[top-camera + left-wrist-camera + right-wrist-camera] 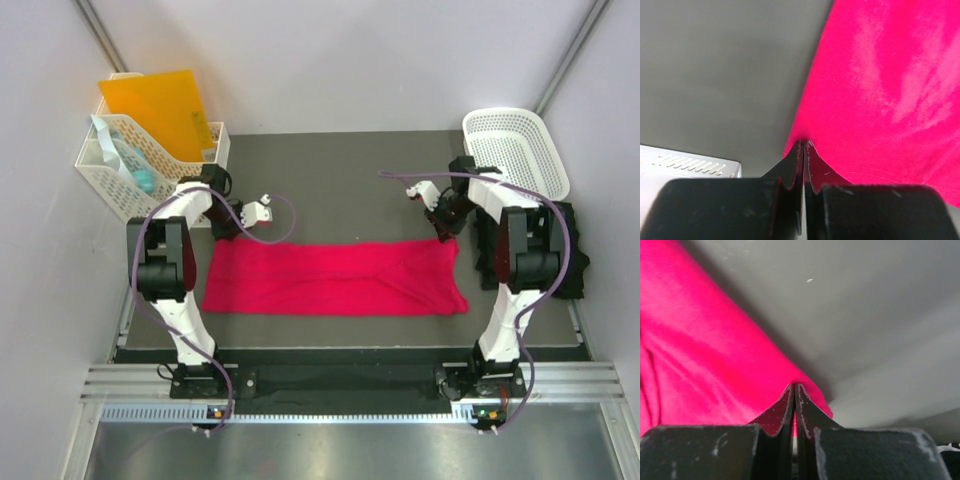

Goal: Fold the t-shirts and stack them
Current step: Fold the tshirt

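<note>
**A:** Top view. Red t-shirt (pixel 335 278) lies flat as a long band, L to R, across the mid worktop (pixel 340 180), betw. the two arms. Left gripper (pixel 228 228) is at its far-left corner, right gripper (pixel 443 232) at its far-right corner.

**B:** Black t-shirt (pixel 570 262)?

**A:** Dark heap at the right edge of the worktop, partly behind the right arm (prob. that shirt; can't tell if it's folded). White basket (pixel 520 150) is beyond it.

**B:** L wrist view?

**A:** Fingers closed, tips pinching the red corner. Only a thin bit of cloth is in the bite. Bare worktop to the left of the cloth.

**B:** R wrist view?

**A:** Same. Fingers closed on cloth, red showing betw. the tips, grip right at the edge.

**B:** Risks from here?

**A:** My read is that both far corners are held for a fold toward the near edge.
1. Shallow bite: a corner could slip out on the lift.
2. Arms out of sync: fold goes skew, creases.
3. Pinch may hold the top layer only: layers part.
4. Too much slack betw. the arms: the middle sags and drags.
</note>
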Motion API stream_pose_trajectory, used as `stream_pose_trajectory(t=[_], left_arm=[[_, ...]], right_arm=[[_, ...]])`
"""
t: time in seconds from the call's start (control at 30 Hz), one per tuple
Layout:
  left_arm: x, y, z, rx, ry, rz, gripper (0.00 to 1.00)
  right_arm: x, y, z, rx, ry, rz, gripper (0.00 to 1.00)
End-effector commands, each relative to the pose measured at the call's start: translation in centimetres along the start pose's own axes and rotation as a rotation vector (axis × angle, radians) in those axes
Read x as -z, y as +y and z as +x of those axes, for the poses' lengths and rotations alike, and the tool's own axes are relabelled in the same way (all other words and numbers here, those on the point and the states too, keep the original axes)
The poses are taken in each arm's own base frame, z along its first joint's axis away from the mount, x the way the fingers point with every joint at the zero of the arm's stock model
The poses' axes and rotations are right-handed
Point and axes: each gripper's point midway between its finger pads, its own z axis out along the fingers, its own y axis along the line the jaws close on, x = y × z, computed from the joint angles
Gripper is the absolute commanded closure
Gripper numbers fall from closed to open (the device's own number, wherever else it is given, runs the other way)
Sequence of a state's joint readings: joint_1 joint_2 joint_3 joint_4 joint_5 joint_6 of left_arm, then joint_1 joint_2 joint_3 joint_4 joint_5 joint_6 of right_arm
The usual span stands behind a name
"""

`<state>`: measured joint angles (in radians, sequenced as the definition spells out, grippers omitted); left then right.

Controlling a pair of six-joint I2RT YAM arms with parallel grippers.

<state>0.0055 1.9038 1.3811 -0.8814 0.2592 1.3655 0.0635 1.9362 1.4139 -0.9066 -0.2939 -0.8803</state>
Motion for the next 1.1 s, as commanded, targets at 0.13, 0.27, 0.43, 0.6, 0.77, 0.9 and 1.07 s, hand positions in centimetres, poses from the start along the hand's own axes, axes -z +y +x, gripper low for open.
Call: stream_pose_trajectory(t=[0.13,0.27,0.43,0.6,0.77,0.9,1.07], left_arm=[[-1.0,1.2,1.8,0.003,0.085,-0.067,1.0],[-1.8,1.1,2.7,0.021,0.122,-0.072,1.0],[-1.9,1.3,2.6,0.033,0.117,-0.083,1.0],[-2.2,1.4,3.5,0.04,0.158,-0.103,1.0],[-2.4,0.9,5.0,0.036,0.224,-0.11,1.0],[-2.5,0.4,5.9,0.038,0.273,-0.109,1.0],[-2.5,-0.4,6.9,0.047,0.32,-0.104,1.0]], right_arm=[[-1.1,-1.6,-0.5,-0.023,-0.002,0.062,1.0],[-1.5,-2.2,0.0,-0.03,0.016,0.087,1.0],[-1.8,-2.8,0.8,-0.04,0.049,0.128,1.0],[-1.6,-4.1,1.8,-0.066,0.068,0.176,1.0],[-1.4,-5.0,3.5,-0.074,0.101,0.229,1.0],[-1.0,-5.5,4.7,-0.074,0.133,0.27,1.0],[-0.8,-5.5,5.5,-0.06,0.147,0.291,1.0]])
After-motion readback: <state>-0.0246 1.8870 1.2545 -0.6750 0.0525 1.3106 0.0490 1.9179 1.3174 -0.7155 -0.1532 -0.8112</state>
